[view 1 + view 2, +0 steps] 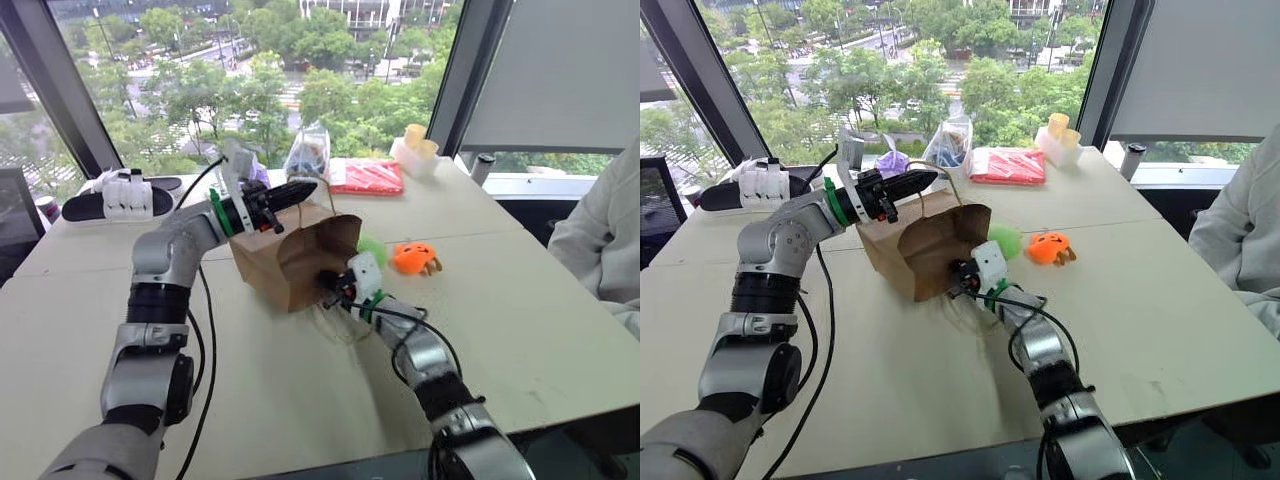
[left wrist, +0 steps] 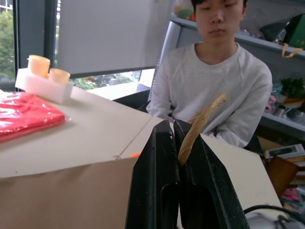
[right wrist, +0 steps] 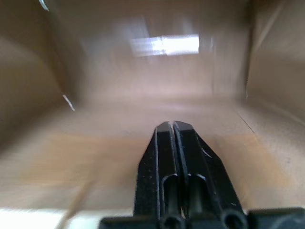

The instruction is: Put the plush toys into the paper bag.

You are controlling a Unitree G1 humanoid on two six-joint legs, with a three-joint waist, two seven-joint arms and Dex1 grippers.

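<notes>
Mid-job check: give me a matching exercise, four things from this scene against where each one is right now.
1. left gripper
2. right gripper
3. orange plush toy
4. red packet

a. on the table beside the paper bag
b. shut on the bag's cord handle
c. far side of the table, near the window
d. at the bag's open mouth, pointing inside, shut

Pairs: 1-b, 2-d, 3-a, 4-c

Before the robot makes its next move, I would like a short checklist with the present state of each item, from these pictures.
1. Left end effector shut on the paper bag's handle: ok.
2. Paper bag mouth open toward the right arm: ok.
3. Right end effector shut and empty, at the bag's mouth: ok.
4. Green plush toy in the bag: not ok, on the table behind it.
5. Orange plush toy in the bag: not ok, on the table.
</notes>
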